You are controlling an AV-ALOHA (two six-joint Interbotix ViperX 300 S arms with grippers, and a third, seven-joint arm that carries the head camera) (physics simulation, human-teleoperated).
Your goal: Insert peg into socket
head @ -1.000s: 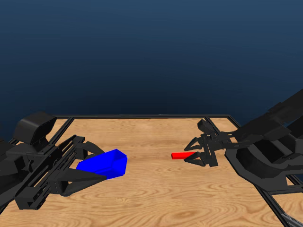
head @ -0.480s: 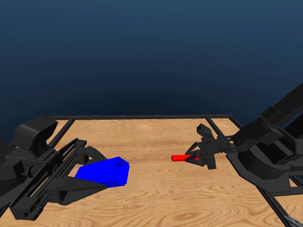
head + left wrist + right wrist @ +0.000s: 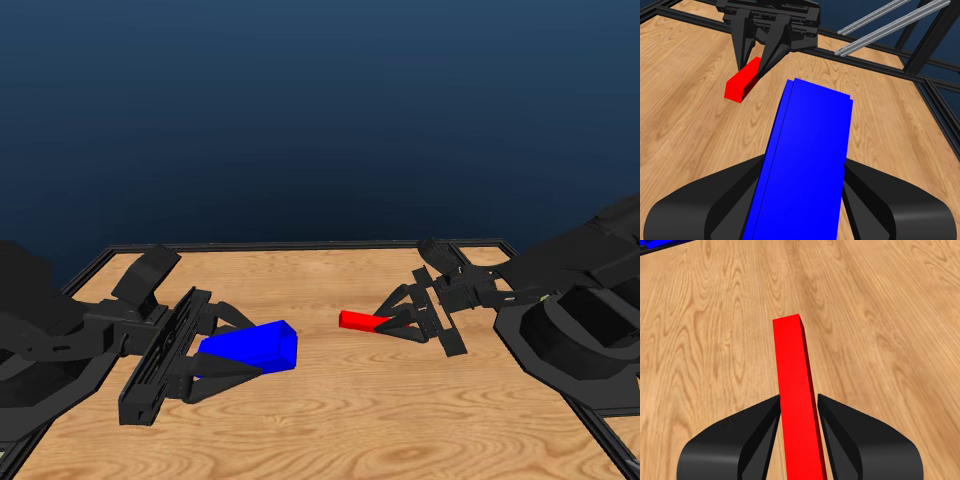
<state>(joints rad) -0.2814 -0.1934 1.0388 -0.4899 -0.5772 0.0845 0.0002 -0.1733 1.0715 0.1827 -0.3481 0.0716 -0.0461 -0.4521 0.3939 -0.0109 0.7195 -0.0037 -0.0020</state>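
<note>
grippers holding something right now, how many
2. The left gripper is shut on the blue socket at the table's left; the right gripper is shut on the red peg near the middle. None hidden.

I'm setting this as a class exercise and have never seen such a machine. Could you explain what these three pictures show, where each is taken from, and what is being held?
This is a computer-rendered robot with two black arms facing each other across a wooden table. The wide picture comes from a camera looking over the table. The other two come from cameras on each arm's wrist, looking along its two jaws. The left gripper holds the blue hollow block, the socket, seen close up in its wrist picture. The right gripper holds the slim red bar, the peg, shown between its jaws. The two pieces are apart, ends roughly toward each other, and the peg is not yet inside.
</note>
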